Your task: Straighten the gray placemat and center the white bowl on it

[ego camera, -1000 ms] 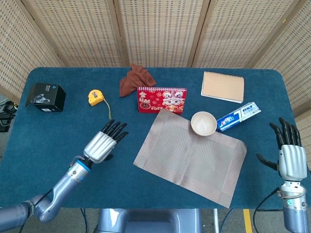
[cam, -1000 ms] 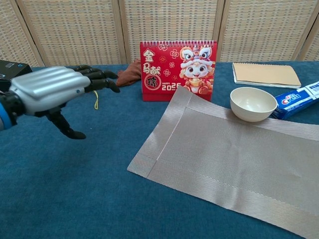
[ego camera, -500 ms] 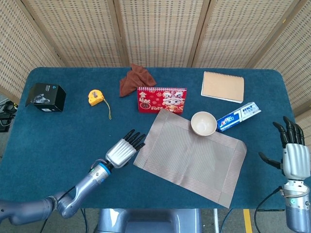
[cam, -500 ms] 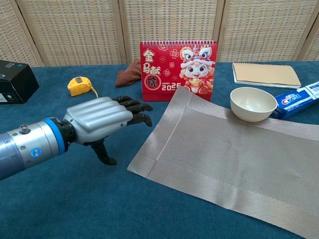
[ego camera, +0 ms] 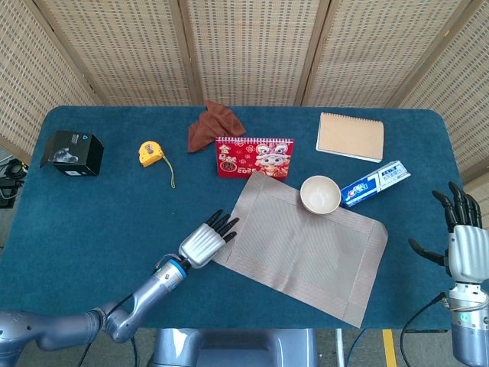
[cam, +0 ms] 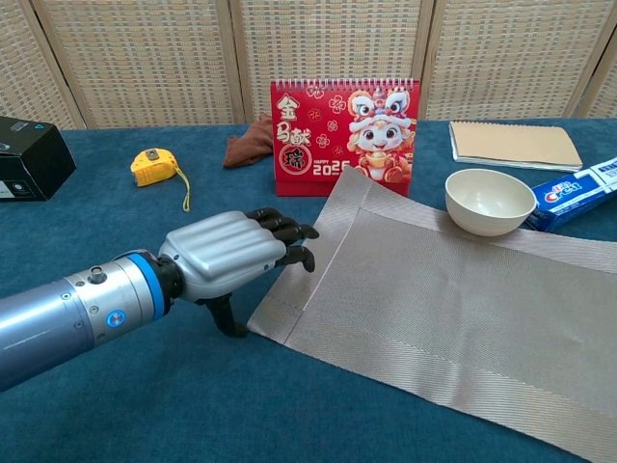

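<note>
The gray placemat (ego camera: 302, 246) (cam: 453, 309) lies skewed on the blue table, its near left corner toward me. A white bowl (ego camera: 320, 193) (cam: 490, 200) stands upright on the mat's far right edge. My left hand (ego camera: 205, 243) (cam: 231, 258) hovers at the mat's left corner, palm down, fingers apart and stretched over the mat's edge, holding nothing. Whether the fingertips touch the mat I cannot tell. My right hand (ego camera: 463, 246) is off the table's right edge, fingers spread upward, empty, seen only in the head view.
A red desk calendar (ego camera: 254, 157) (cam: 347, 123) stands just behind the mat. A toothpaste box (ego camera: 375, 183) lies right of the bowl, a notebook (ego camera: 351, 136) behind it. A brown cloth (ego camera: 214, 125) lies just behind and left of the calendar, a yellow tape measure (ego camera: 150, 154) and black box (ego camera: 72, 152) farther left.
My left hand has travelled right and toward me, from open table near the tape measure to the placemat's left corner. The right hand has barely moved. Mat and bowl have not moved.
</note>
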Action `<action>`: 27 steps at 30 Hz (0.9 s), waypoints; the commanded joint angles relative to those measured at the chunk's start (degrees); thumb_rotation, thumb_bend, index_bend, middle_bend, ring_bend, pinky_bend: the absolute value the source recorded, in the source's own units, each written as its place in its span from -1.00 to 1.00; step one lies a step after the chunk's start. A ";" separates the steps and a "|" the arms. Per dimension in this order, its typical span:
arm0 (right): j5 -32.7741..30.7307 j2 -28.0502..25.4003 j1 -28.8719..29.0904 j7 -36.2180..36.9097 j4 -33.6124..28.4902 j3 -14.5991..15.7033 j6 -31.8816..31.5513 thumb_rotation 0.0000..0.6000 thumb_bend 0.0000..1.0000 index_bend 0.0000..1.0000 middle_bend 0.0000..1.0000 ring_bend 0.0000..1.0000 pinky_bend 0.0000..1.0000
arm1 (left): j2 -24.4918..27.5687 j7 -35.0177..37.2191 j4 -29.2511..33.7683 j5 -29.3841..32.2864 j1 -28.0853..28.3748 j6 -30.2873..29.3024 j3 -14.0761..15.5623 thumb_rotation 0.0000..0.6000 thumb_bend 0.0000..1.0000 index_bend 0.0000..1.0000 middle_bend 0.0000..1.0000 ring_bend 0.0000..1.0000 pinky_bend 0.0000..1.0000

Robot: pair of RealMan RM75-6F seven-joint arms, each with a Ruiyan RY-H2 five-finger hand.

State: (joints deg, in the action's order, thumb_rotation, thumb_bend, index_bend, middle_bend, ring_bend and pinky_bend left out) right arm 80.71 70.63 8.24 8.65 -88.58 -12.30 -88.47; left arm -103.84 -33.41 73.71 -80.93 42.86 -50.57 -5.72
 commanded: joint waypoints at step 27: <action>0.25 -0.26 0.02 0.08 -0.99 0.45 0.90 1.00 -0.66 -0.63 -1.00 -1.00 -1.00 | -4.63 4.03 -5.41 -2.95 -1.36 -8.18 1.75 1.00 -0.12 0.36 -1.00 -1.00 -1.00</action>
State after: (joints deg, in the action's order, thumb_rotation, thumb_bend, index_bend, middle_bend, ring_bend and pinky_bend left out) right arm 80.96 70.37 8.26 8.73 -89.58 -11.85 -87.57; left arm -108.51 -29.41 68.26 -83.85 41.55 -58.70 -4.02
